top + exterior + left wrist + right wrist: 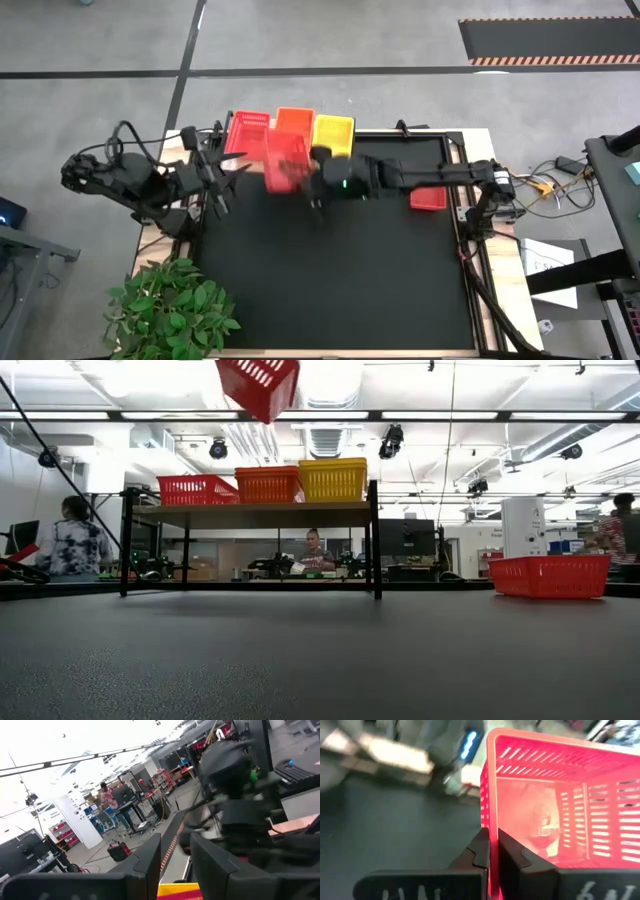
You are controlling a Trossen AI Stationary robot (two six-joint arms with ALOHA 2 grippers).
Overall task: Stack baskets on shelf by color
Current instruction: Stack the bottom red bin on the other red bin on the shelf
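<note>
A red basket (285, 160) is held up in the air by my right gripper (318, 168), over the mat just in front of the shelf. In the low view it hangs tilted at the top edge (258, 382). The wooden shelf (250, 513) carries a red basket (197, 488), an orange stack (266, 484) and a yellow stack (332, 478) side by side. Another red basket (428, 198) rests with its bottom on the mat at the right. My left gripper (225, 176) waits open at the mat's left edge, near the shelf's left end. My right gripper pinches one side wall of the red basket at its rim (490, 827), with one finger (479, 851) outside the wall and the other finger (515, 857) inside the basket. The basket is lifted clear of the mat and tilted.
The black mat (340, 280) lies open toward the near side. A leafy plant (175, 305) stands off the mat's near left corner. Cables and the right arm's base (490, 185) sit at the right edge. People show in the room beyond the table (75, 540).
</note>
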